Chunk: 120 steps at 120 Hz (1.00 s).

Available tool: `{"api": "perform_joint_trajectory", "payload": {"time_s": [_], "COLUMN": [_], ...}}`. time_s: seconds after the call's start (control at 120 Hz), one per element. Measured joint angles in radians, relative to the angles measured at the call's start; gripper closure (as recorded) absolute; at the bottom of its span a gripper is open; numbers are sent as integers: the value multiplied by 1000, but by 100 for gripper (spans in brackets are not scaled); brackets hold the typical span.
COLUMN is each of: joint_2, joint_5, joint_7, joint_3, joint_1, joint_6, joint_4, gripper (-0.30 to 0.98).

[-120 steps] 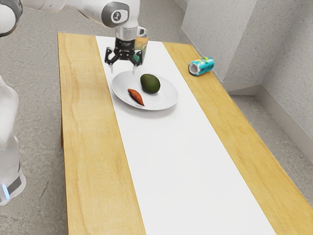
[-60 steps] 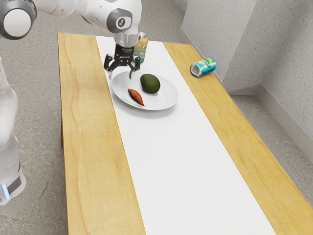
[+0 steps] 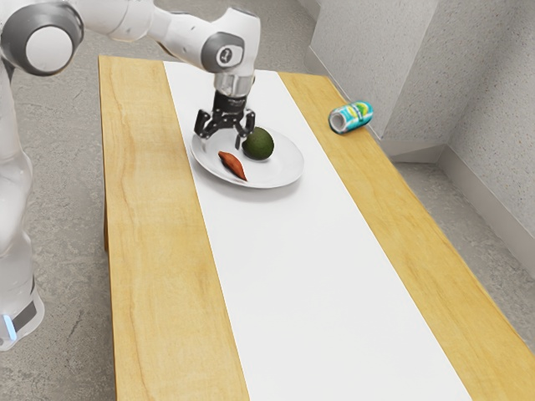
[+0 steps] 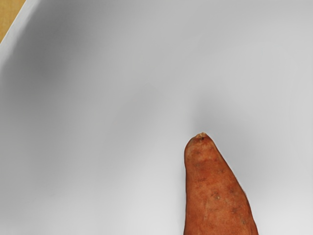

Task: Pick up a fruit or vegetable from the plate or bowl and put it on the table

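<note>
Hanging above the plate [image 3: 280,175], near its rim, our gripper [image 3: 221,142] is keeping its two fingers apart, with nothing between them. The sweet potato [image 3: 232,165] is lying on the plate, and the avocado [image 3: 259,144] is sharing the plate with it. We are judging that we are aiming for the sweet potato, because its end is showing close in the wrist view. We are expecting it to be firm and rather light, with a dry skin that is giving good grip, and not fragile. Its ends are tapering, so fingers closing there could be sliding off or turning it. For this reason we are preferring to take it around its thick middle, across its length, while we are avoiding pressing on the curved plate. The avocado would be rounder and smoother, easier to roll. Afterwards, we are planning to set the sweet potato gently on the table [image 3: 155,234], beside the plate.
</note>
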Motion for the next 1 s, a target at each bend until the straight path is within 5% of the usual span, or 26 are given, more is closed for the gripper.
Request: {"api": "perform_joint_trajectory", "payload": {"time_s": [0.8, 1.0], "joint_2": [118, 135], "joint_5": [-69, -78], "joint_7": [-49, -50], "joint_3": [4, 4], "joint_1": [-38, -40], "joint_6": [32, 40], "joint_4": [62, 63], "gripper": [4, 15]}}
